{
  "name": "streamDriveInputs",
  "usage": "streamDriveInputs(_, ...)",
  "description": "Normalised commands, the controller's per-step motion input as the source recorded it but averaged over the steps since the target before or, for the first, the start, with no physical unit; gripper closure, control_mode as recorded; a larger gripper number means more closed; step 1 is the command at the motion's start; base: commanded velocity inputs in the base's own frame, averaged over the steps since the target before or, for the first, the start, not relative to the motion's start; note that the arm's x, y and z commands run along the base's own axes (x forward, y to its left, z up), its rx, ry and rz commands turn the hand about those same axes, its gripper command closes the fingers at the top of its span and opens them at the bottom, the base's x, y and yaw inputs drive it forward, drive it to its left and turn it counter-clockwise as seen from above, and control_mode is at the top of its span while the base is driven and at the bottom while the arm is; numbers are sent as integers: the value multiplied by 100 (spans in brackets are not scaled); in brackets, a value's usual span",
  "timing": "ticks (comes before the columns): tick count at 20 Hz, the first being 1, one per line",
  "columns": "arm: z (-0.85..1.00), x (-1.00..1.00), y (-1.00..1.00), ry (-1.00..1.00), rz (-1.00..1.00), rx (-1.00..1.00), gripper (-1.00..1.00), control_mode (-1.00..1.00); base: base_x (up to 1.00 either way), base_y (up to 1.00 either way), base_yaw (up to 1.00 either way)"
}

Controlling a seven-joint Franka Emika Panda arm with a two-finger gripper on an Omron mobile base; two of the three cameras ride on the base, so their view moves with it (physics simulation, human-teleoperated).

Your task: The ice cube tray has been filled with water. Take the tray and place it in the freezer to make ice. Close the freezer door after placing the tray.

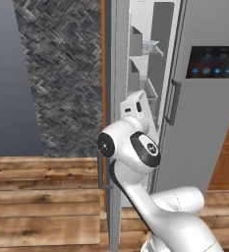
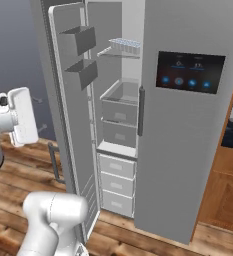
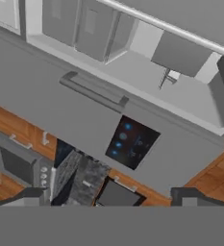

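Note:
The freezer [image 2: 119, 107] stands open, with a wire shelf over grey drawers. On that top shelf lies the ice cube tray [image 2: 124, 46], white with pale blue water in its cells; it sits high in the opening in the left base view too [image 1: 152, 46]. The freezer door [image 2: 70, 105] is swung out to the left, its grey inner bins [image 2: 81, 40] facing the compartment. My gripper [image 3: 111, 198] is open, fingertips [image 3: 34, 194] far apart with nothing between them. My hand [image 2: 19, 115] hangs left of the open door, well away from the tray.
The fridge's other door, with a dark touch-screen [image 2: 189, 70], is shut at the right. Wooden cabinets [image 2: 223, 190] stand beyond it. A herringbone wall [image 1: 62, 74] lies left of the fridge. The freezer door's bar handle [image 2: 53, 161] sticks out near my arm.

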Motion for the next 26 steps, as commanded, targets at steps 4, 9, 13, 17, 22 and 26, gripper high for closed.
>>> streamDriveInputs(4,0,1,49,12,0,-17,-100,-100,0,0,0)
streamDriveInputs(9,0,0,53,28,0,-20,-100,-100,0,0,0)
streamDriveInputs(13,-1,0,56,42,0,-26,-100,-100,0,0,0)
streamDriveInputs(17,-28,0,55,34,0,-32,-100,-100,0,0,0)
streamDriveInputs(22,-57,0,40,7,0,-33,-100,-100,0,0,0)
streamDriveInputs(26,-61,2,28,0,-4,-24,-100,-100,0,0,0)
